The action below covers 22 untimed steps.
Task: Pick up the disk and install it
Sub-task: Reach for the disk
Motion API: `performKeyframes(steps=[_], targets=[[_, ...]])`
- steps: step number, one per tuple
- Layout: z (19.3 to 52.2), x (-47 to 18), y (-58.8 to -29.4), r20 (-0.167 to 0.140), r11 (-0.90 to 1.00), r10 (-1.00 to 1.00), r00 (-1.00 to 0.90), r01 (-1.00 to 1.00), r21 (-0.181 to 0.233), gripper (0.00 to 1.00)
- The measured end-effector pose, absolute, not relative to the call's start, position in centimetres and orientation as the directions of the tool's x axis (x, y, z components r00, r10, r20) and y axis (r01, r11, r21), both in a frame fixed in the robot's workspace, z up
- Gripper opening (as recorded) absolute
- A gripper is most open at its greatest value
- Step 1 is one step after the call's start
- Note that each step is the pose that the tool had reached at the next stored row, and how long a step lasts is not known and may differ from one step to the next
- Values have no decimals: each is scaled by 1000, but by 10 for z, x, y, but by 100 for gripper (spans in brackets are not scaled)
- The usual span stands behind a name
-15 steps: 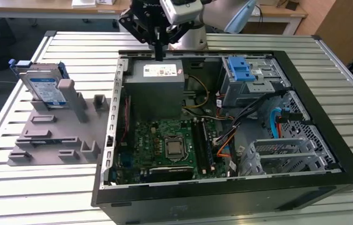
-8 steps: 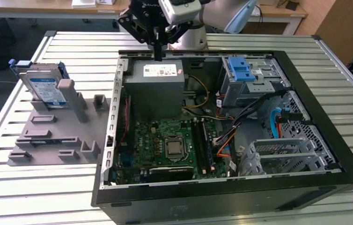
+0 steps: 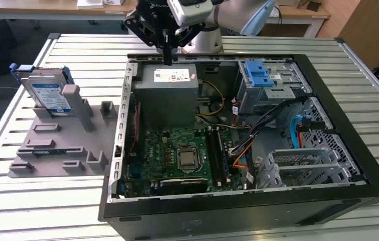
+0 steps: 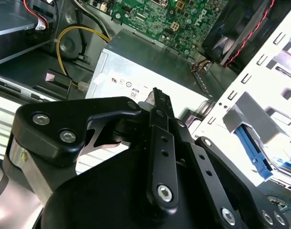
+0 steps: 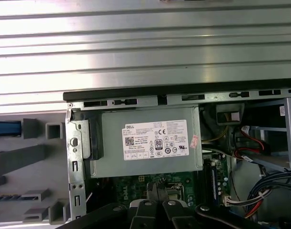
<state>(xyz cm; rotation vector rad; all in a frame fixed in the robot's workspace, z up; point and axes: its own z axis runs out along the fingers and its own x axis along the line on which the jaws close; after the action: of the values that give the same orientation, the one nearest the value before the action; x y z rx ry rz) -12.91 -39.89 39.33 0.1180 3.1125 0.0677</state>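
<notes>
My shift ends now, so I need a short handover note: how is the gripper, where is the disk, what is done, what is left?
Gripper: shut, holding nothing, hanging over the grey power supply box inside the open computer case.
Disk: standing on edge in the grey holder on the table, to the exterior view's left of the case, apart from the gripper.
Drive cage with blue latch: inside the case.
Done: nothing that shows.
Left: the disk is not picked up and not installed.
</notes>
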Motion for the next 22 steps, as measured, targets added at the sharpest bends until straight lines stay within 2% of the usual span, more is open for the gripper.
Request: performKeyframes(steps=[22], targets=[[393,-140,-399,-24,996,76,-997,75,44,11]])
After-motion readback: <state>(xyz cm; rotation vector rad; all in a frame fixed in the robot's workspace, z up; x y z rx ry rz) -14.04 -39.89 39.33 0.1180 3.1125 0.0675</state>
